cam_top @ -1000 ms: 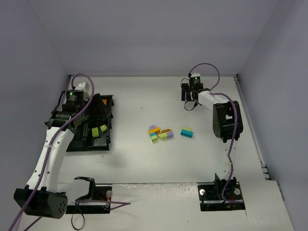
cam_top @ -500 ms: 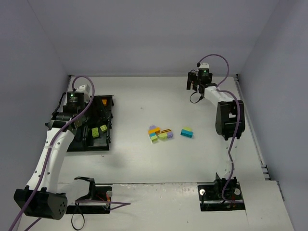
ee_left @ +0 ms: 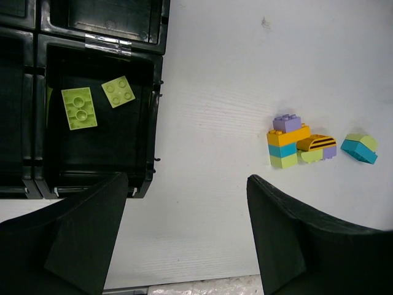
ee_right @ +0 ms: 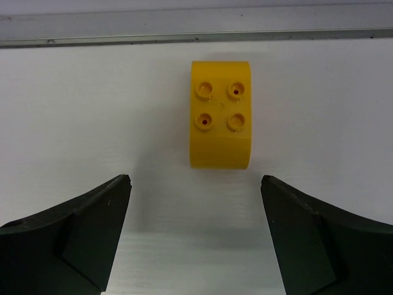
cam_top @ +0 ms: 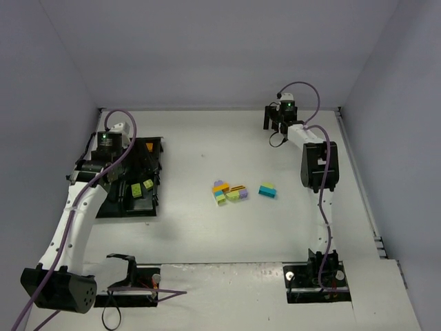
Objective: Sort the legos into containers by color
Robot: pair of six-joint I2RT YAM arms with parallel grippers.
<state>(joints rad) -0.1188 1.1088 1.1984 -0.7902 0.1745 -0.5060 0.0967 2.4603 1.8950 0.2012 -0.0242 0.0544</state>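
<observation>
The black four-compartment tray (cam_top: pixel 157 187) stands at the left, and one compartment holds two lime bricks (cam_top: pixel 142 186), also seen in the left wrist view (ee_left: pixel 78 108). A mixed stack of purple, orange, teal and lime bricks (cam_top: pixel 221 191) lies mid-table beside a striped orange piece (cam_top: pixel 238 191) and a teal-and-lime pair (cam_top: pixel 267 189). My left gripper (cam_top: pixel 138 160) is open and empty, high over the tray's right edge (ee_left: pixel 186 184). My right gripper (cam_top: pixel 274 131) is open at the far back (ee_right: pixel 195 184). A yellow-orange four-stud brick (ee_right: pixel 220 114) lies just beyond its fingertips.
The table's far edge strip (ee_right: pixel 196 31) runs right behind the yellow-orange brick. The tray's other compartments (ee_left: pixel 104 15) look empty where they show, except for an orange piece in a back one. The black arm base mounts (cam_top: pixel 317 276) sit at the near edge. The enclosure walls stand close at the back and the right.
My right gripper has swung back toward the far edge. The left arm has barely moved. The bricks lie as before.
</observation>
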